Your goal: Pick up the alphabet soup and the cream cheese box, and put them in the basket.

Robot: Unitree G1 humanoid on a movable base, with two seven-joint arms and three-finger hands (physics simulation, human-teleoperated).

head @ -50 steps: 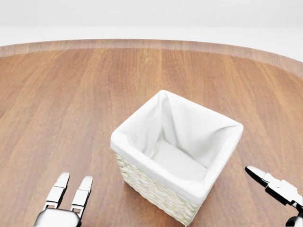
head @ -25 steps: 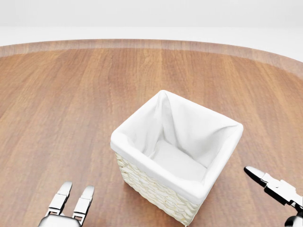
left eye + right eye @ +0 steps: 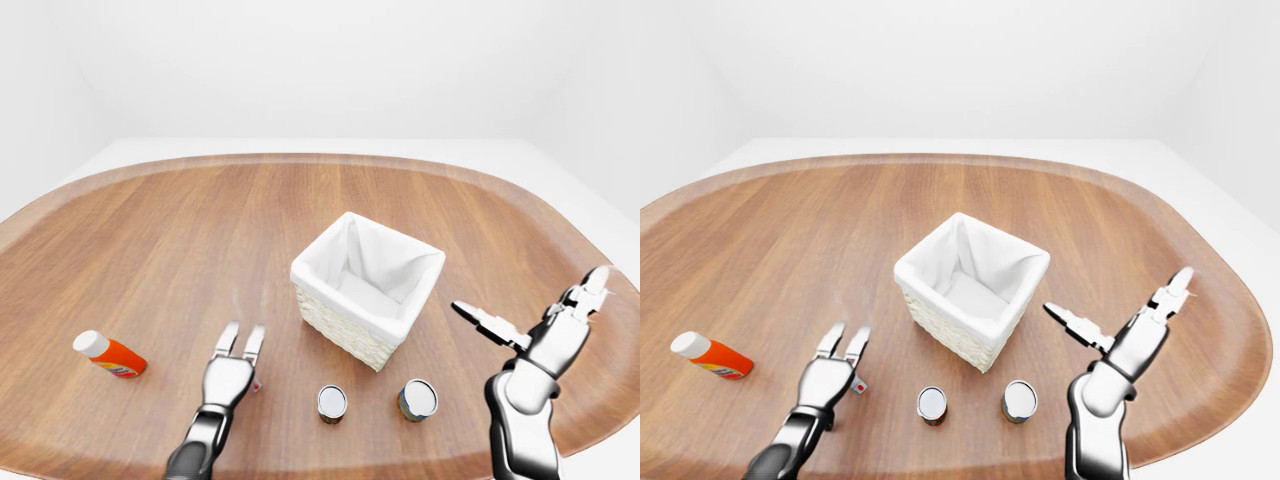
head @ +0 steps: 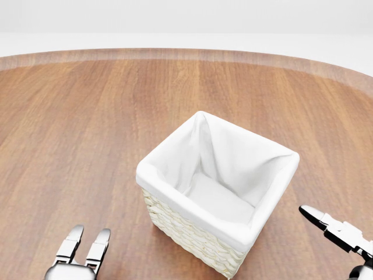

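A woven basket with a white cloth lining is sitting on a rounded wooden counter, turned so one corner is pointing toward the bottom of the left-eye view. Nothing is showing inside it but the lining. Two cans are standing upright near the counter's bottom edge, silver lids facing the camera: a can just below the basket's corner, and a second can to its right. Their labels are too small to read, so which one is the alphabet soup is unclear. The cream cheese box cannot be picked out; only a tiny red-and-white object is peeking out beside the left hand.

The left hand is hovering low over the counter, fingers straight and slightly parted, holding nothing, left of the nearer can and apart from it. The right hand is raised to the right of the basket, fingers spread wide, empty, above and right of the second can.

An orange bottle with a white cap is lying far to the left. Bare wood is stretching widely above and left of the basket.
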